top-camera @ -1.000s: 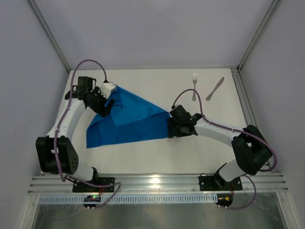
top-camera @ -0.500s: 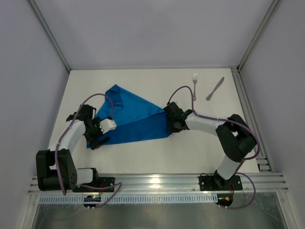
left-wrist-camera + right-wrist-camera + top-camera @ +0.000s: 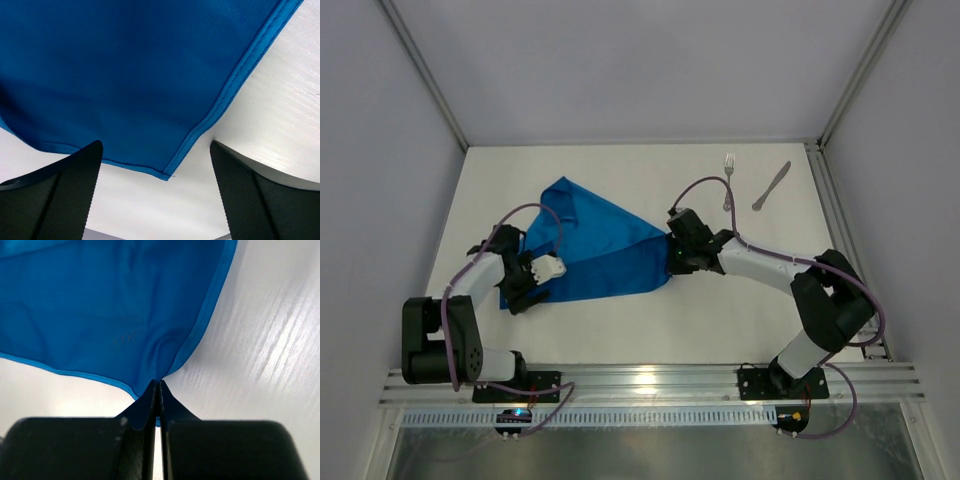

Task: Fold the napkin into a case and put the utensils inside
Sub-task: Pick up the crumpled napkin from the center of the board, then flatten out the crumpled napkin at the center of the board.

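While your right tool (image 3: 159, 386) clamps the napkin (image 3: 100, 315) at its right corner, your left tool (image 3: 155, 147) gapes empty.
The near-left corner lies just ahead between those fingers (image 3: 65, 195), apparently flat.

White arms (image 3: 760, 268) w/ blk joints (image 3: 830, 305), purple cables (image 3: 703, 181).

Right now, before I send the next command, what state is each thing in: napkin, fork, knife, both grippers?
napkin: loosely folded over itself, lying spread out, only partly folded
fork: lying flat at the far side, clear of the napkin
knife: lying flat to the right of the fork, not touching it
left gripper: open, straddling a napkin corner, gripping nothing
right gripper: shut on a napkin corner
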Action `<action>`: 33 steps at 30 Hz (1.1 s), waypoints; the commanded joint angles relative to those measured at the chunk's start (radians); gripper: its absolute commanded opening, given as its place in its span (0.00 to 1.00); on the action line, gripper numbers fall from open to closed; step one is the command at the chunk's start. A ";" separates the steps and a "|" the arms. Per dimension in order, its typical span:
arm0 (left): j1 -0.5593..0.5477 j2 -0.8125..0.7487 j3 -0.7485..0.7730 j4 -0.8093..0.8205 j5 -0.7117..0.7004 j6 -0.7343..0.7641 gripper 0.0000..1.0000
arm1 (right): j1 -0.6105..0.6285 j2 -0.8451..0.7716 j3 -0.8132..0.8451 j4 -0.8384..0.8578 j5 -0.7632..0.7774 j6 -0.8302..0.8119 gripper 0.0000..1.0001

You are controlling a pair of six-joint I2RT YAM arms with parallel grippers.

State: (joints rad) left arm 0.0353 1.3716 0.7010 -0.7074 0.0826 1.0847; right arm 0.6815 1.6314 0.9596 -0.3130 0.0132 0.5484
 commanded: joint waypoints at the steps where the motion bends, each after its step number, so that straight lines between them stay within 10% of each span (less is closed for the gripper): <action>1: 0.006 0.059 -0.037 0.163 -0.024 0.017 0.87 | 0.006 -0.065 0.042 0.028 -0.048 -0.010 0.04; 11: 0.017 0.124 -0.014 0.304 0.031 -0.057 0.41 | 0.007 -0.091 0.107 0.020 -0.088 -0.059 0.04; 13: 0.018 0.129 0.014 0.296 0.051 -0.086 0.26 | 0.006 -0.096 0.134 0.006 -0.087 -0.074 0.04; 14: 0.021 0.129 0.021 0.296 0.065 -0.100 0.01 | 0.006 -0.099 0.158 -0.001 -0.082 -0.083 0.04; 21: 0.084 0.057 0.158 0.258 0.170 -0.278 0.00 | 0.006 -0.125 0.316 -0.110 -0.053 -0.153 0.04; 33: 0.149 -0.114 0.957 -0.522 0.335 -0.354 0.00 | 0.004 -0.315 0.817 -0.392 0.047 -0.278 0.04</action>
State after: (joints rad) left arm 0.1772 1.3197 1.4830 -0.9501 0.3515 0.7628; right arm 0.6815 1.4315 1.6646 -0.6125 0.0048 0.3172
